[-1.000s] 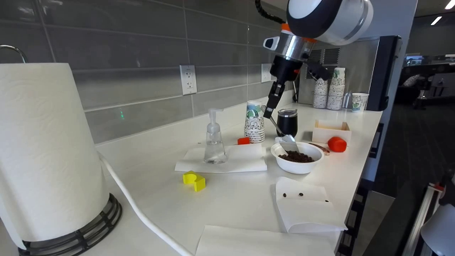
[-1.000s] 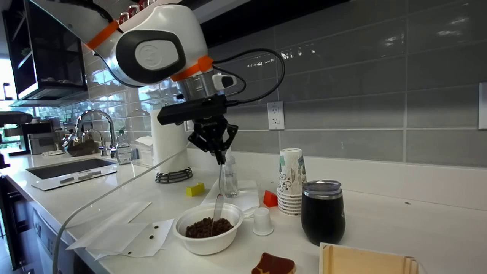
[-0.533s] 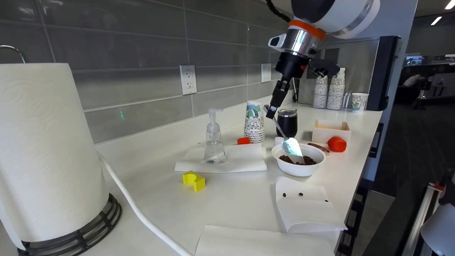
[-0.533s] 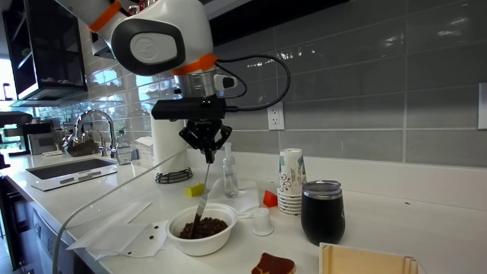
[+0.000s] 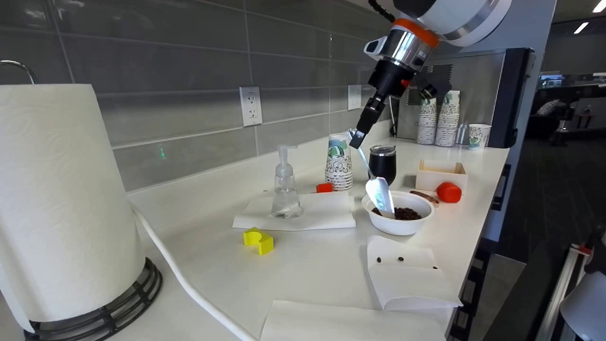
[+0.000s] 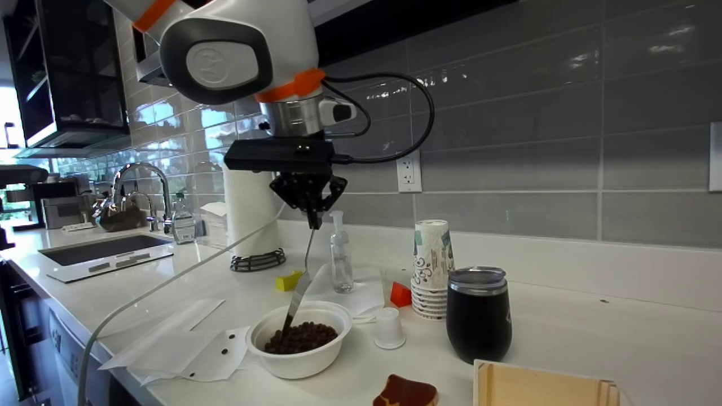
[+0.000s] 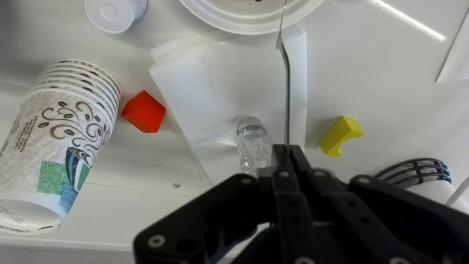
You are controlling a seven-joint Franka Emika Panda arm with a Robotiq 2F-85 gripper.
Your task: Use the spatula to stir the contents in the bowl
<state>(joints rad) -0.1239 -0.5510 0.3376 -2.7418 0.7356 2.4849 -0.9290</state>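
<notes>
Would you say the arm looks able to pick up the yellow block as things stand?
Probably not: though the yellow block lies uncovered on the counter, the gripper is closed on the spatula.

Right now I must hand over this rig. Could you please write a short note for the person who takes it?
Gripper: shut on the handle of the spatula.
Spatula: tilted, blade down in the bowl, tip at the contents.
Bowl: upright on the counter, dark contents inside.
Done: spatula gripped, blade inside the bowl.
Left: stirring, I judge; how well mixed, I cannot tell.
</notes>
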